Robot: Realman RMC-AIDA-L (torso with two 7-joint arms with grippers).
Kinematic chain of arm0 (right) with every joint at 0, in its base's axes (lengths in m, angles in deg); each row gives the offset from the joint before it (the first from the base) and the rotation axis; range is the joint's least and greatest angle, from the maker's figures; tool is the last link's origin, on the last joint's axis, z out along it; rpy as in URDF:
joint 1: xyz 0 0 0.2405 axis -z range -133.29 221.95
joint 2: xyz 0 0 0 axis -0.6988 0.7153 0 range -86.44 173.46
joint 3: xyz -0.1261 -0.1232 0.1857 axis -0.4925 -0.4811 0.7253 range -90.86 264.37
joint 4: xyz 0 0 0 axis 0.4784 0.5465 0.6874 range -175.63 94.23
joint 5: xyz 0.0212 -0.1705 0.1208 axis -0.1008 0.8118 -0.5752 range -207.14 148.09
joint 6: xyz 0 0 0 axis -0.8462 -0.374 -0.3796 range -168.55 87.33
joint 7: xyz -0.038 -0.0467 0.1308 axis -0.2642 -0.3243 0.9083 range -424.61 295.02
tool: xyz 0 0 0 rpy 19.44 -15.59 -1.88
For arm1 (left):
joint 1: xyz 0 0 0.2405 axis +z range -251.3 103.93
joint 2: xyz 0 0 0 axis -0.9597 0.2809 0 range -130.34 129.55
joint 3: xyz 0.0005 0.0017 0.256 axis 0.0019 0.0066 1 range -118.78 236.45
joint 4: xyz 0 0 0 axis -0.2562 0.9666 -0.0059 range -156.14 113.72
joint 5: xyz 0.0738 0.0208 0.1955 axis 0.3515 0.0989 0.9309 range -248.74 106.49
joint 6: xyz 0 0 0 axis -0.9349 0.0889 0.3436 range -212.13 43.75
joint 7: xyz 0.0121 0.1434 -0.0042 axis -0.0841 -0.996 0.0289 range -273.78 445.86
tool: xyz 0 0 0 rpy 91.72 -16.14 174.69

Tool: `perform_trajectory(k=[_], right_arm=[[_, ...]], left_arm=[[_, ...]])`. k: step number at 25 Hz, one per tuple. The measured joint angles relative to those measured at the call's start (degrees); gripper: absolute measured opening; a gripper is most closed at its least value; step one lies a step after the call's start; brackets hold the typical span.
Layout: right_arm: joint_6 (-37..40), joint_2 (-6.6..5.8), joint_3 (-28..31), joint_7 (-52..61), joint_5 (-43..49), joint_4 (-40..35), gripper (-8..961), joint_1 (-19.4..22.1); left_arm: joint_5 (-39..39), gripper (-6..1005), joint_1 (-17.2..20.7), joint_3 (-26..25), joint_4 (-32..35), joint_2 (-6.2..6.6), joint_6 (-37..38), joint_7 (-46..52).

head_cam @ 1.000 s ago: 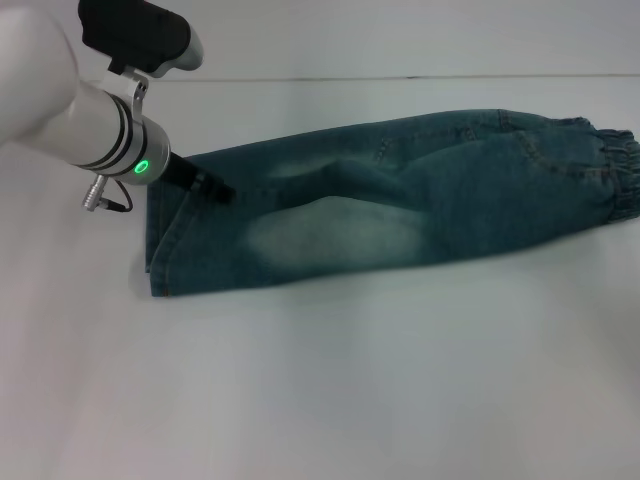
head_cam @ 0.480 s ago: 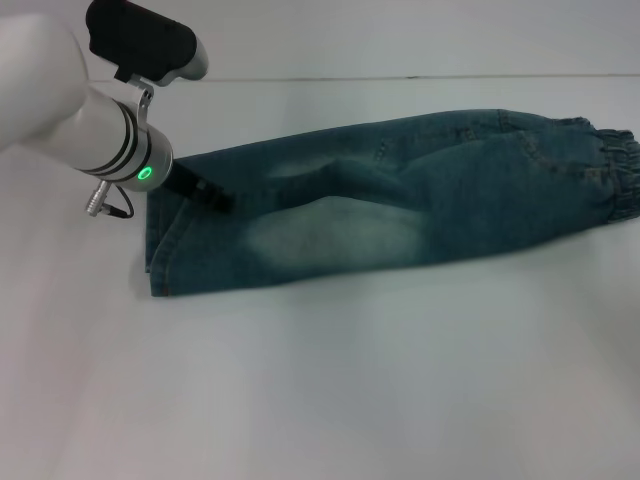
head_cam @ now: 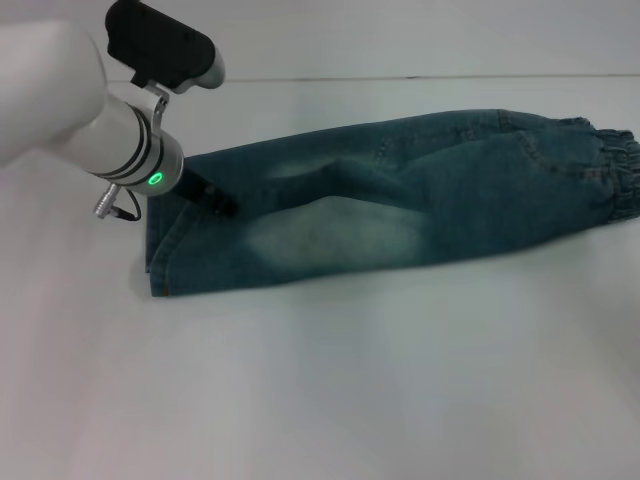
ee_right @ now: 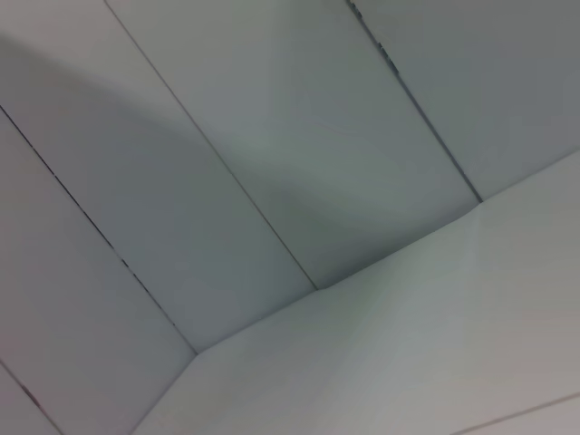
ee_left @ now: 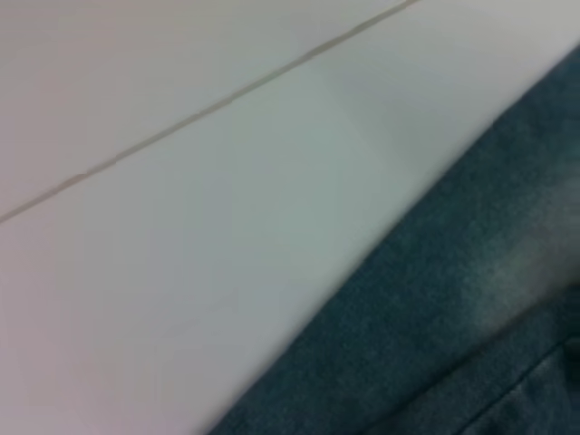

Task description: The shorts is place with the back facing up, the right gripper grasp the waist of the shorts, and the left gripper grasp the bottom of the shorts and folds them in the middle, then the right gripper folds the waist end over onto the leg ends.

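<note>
The blue washed-denim shorts (head_cam: pixel 400 205) lie folded lengthwise across the white table, with a pale faded patch near the middle. The ruched waist of the shorts (head_cam: pixel 615 165) points right and the flat leg ends (head_cam: pixel 158 250) lie at the left. My left gripper (head_cam: pixel 215 200), on its silver wrist with a green ring light, rests its black tip on the denim just inside the leg ends. The left wrist view shows a denim edge (ee_left: pixel 453 344) against the table. The right gripper is out of view, and its wrist view shows only white panels.
The white table (head_cam: pixel 350 380) spreads in front of the shorts and to their left. A seam in the white table top (head_cam: pixel 420 76) runs behind the shorts. A thin cable hangs from the left wrist (head_cam: pixel 112 210).
The left arm's wrist has shifted a little to the right and down, while its black tip stays at about the same spot on the denim. The shorts have not moved.
</note>
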State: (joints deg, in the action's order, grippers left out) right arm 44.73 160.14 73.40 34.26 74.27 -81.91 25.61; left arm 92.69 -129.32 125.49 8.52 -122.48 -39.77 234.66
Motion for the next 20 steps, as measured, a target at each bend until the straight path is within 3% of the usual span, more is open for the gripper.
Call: perform_trajectory(k=[10, 20], right_arm=[[0.08, 0.00, 0.00, 0.00, 0.00, 0.02, 942, -0.08], [0.08, 0.00, 0.00, -0.02, -0.10, 0.26, 941, -0.17]], left_arm=[[-0.09, 446, -0.45, -0.38, 1.55, -0.36, 0.82, 0.17], [-0.09, 80, -0.42, -0.09, 1.19, 0.06, 0.60, 1.61]])
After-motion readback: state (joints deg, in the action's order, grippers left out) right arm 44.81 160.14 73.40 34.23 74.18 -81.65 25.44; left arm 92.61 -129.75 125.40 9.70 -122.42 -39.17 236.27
